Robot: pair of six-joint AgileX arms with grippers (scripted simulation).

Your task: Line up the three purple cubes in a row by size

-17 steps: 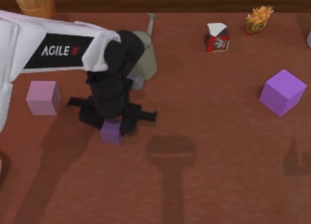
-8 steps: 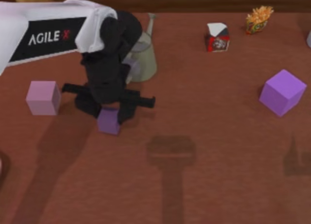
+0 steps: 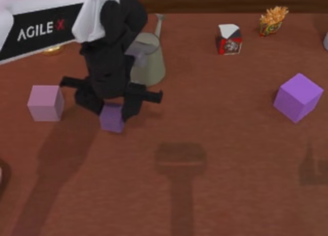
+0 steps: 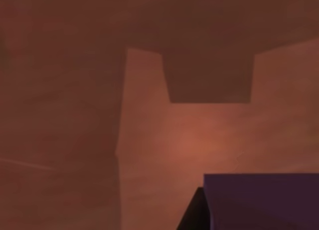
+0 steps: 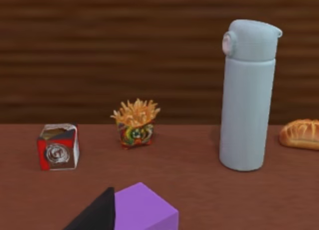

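My left gripper (image 3: 109, 109) is shut on the small dark violet cube (image 3: 111, 120) and holds it a little above the table, left of centre. The left wrist view shows that cube (image 4: 264, 202) beside one black finger (image 4: 197, 216), with the arm's broad shadow on the table below. The medium pale lilac cube (image 3: 45, 102) rests to the left of the held cube, apart from it. At the right side sits the large bright purple cube (image 3: 298, 97). The right wrist view shows it (image 5: 144, 210) close by, past one black finger (image 5: 97, 215) of my open right gripper; that arm is outside the top view.
A pale green jug (image 3: 149, 62) stands just behind the left arm. Along the back are a red-white-black carton (image 3: 229, 39) and a packet of fries (image 3: 272, 20). A tall grey flask (image 5: 247, 95) and a bread loaf (image 5: 301, 134) stand at the back right.
The left arm has carried the small violet cube toward the back and slightly left, nearer the lilac cube. The other cubes have not moved.
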